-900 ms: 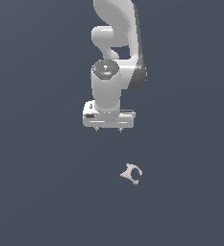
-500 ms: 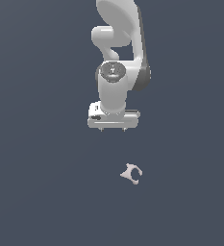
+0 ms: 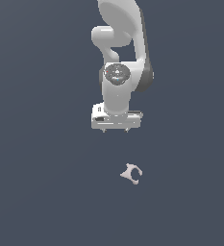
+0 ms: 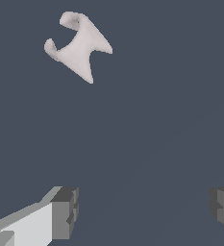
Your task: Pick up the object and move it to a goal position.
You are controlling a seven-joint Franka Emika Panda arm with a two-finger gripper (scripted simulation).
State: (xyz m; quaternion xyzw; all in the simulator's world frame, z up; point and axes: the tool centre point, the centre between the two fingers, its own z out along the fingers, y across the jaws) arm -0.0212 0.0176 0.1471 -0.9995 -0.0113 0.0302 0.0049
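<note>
So the arm [image 3: 118, 57] hangs down over a plain dark grey floor [image 3: 36, 192], wrist pointing down, and the gripper [image 3: 115, 129] is sitting in mid-air with nothing in it. In the wrist view you can see its two fingers [image 4: 63, 214] spread wide apart with only bare floor between them, so it's clearly parted and not holding anything.

The little piece [image 3: 131, 173] is lying on the floor, a bit below the gripper in the exterior view and slightly toward that view's right. It's a tiny pale pinkish-white thing with a curled hook on one side and a couple of short prongs; the wrist view shows that shape much better [image 4: 80, 45]. It's well apart from the fingers, no contact at all.

Compared with the shots from a moment ago, the gripper has drifted a little toward the exterior view's right and a touch lower, closing in on the piece. The piece itself hasn't budged.
</note>
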